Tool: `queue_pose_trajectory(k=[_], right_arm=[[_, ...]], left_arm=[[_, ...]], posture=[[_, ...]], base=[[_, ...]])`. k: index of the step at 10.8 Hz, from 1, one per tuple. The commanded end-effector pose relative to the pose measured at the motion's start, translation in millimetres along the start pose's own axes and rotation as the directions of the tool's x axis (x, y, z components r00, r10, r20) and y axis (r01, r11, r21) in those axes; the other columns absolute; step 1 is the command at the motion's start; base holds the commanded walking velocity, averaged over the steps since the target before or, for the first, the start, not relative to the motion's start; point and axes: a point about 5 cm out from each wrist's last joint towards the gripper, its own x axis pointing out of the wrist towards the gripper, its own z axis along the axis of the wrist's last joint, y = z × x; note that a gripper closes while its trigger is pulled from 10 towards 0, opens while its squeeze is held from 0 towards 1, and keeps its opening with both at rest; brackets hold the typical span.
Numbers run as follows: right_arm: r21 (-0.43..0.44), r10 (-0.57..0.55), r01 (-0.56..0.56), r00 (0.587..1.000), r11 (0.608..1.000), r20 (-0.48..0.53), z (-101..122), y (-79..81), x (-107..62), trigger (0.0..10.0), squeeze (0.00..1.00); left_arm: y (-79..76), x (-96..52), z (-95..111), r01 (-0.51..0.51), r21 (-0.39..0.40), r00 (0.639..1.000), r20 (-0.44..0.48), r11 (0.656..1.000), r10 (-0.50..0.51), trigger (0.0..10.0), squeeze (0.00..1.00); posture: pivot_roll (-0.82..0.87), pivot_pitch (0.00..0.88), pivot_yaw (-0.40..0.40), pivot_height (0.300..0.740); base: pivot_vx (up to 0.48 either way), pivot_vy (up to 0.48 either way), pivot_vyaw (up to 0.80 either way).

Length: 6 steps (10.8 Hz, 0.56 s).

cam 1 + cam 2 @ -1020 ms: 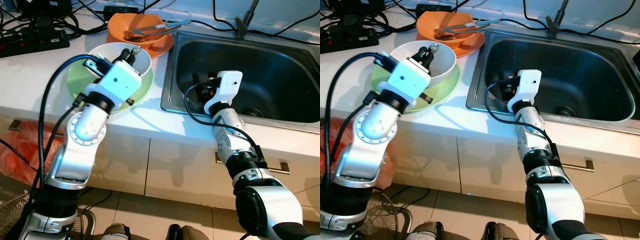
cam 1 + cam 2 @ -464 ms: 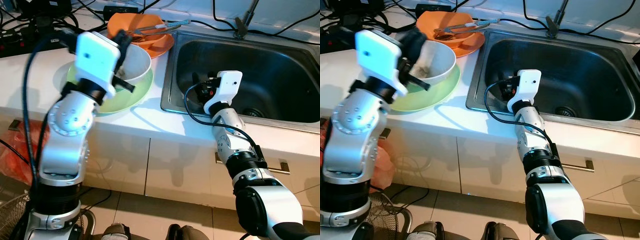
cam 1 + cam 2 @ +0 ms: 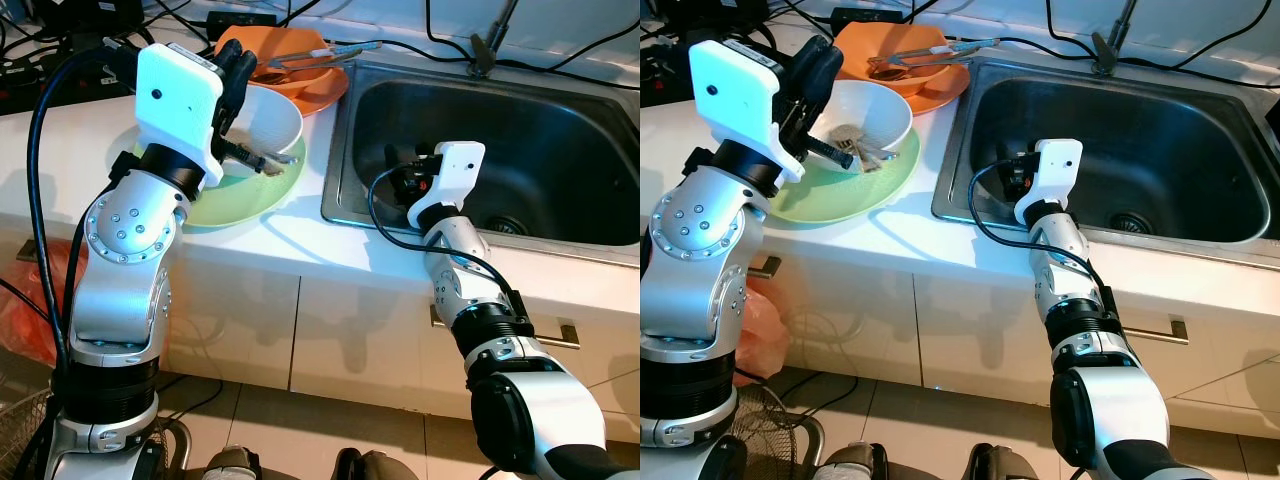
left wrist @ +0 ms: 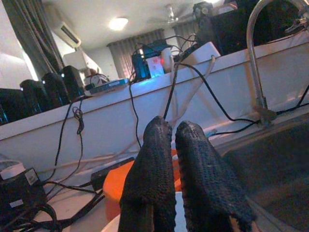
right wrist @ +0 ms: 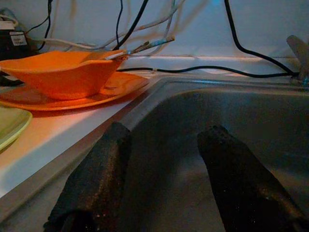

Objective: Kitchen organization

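Cutlery (image 3: 855, 152) is now resting in the white bowl, leaning on its rim, the pressed-together left gripper (image 3: 812, 72) empty; right gripper (image 5: 164, 181) is waiting spread inside the sink (image 3: 560, 130), its likely destination.

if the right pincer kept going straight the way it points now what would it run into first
Most likely the sink's far inner wall. The right pincer sits open, low inside the steel basin, with bare metal ahead of it in the right wrist view. The orange bowl lies off to one side on the counter. Depth is hard to judge.
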Motion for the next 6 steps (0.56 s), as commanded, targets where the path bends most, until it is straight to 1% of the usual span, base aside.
queue_pose_trajectory(k=[1, 2, 3, 4, 5, 6], right_arm=[[0.03, -0.016, 0.018, 0.996, 0.999, -0.088, -20, -1.4, -9.2, 10.0, 0.0], [0.031, -0.015, 0.018, 0.996, 0.999, -0.089, -21, -1.1, -9.3, 10.0, 0.0], [0.032, -0.014, 0.017, 0.996, 0.999, -0.09, -21, 0.0, -9.2, 10.0, 0.0], [0.033, -0.012, 0.015, 0.996, 0.999, -0.09, -21, 0.8, -9.2, 10.0, 0.0], [0.034, -0.011, 0.014, 0.996, 0.999, -0.091, -21, 1.2, -9.2, 10.0, 0.0], [0.035, -0.012, 0.015, 0.996, 0.999, -0.093, -22, 1.1, -9.4, 10.0, 0.0]], left_arm=[[3.6, 2.1, 8, -0.013, 0.014, 0.999, 0.034, 1.0, 0.013, 10.0, 0.0], [5.1, 1.5, 7, -0.019, 0.021, 0.999, 0.026, 1.0, 0.019, 10.0, 0.0], [6.6, -2.0, 3, 0.0, 0.05, 1.0, 0.0, 0.999, 0.0, 10.0, 0.0], [6.3, -6.7, 2, 0.035, 0.06, 0.999, -0.012, 0.998, -0.035, 10.0, 0.0], [6.4, -13.6, 3, 0.053, 0.048, 0.999, -0.01, 0.997, -0.052, 10.0, 0.0], [7.1, -21.6, -2, 0.054, 0.071, 0.998, -0.038, 0.996, -0.051, 10.0, 1.0]], posture=[[0.16, 0.15, -0.076, 0.74], [0.16, 0.15, -0.076, 0.74], [0.16, 0.15, -0.075, 0.74], [0.16, 0.152, -0.074, 0.74], [0.16, 0.152, -0.074, 0.74], [0.16, 0.151, -0.074, 0.74]], base=[[0.0, 0.0, 0.0], [0.0, 0.0, 0.0], [0.0, 0.0, 0.0], [0.0, 0.0, 0.0], [0.0, 0.0, 0.0], [0.0, 0.0, 0.0]])
